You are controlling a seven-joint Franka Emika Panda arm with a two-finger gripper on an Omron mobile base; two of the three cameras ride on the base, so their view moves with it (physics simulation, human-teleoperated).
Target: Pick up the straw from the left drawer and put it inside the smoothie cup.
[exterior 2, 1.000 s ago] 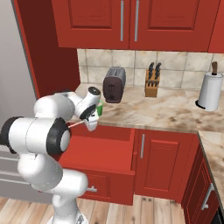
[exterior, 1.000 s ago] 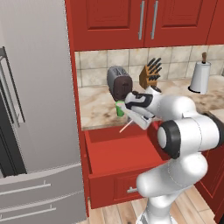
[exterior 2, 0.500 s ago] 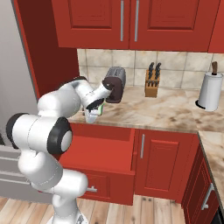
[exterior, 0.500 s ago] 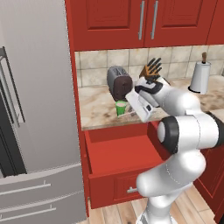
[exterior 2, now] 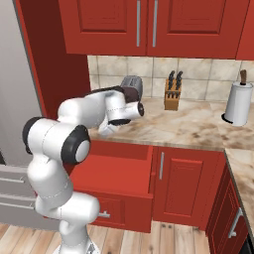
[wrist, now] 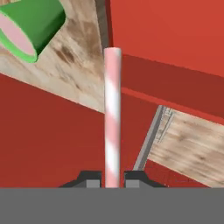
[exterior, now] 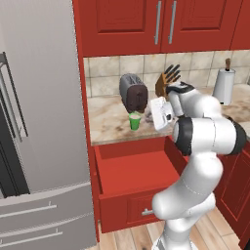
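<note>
The hand (wrist: 112, 183) has shifted over the counter and is clamped on the straw (wrist: 111, 118) (striped pink and white), now carried near the smoothie cup (exterior: 134, 121) on the surface; insertion looks next.

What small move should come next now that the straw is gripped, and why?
Probably swing the hand so the straw's free end comes over the smoothie cup's mouth. In the hand view the gripper is shut on the straw, which points past the cup toward the open left drawer; the cup sits off to the side on the counter, its pink-filled mouth unobstructed.
</note>
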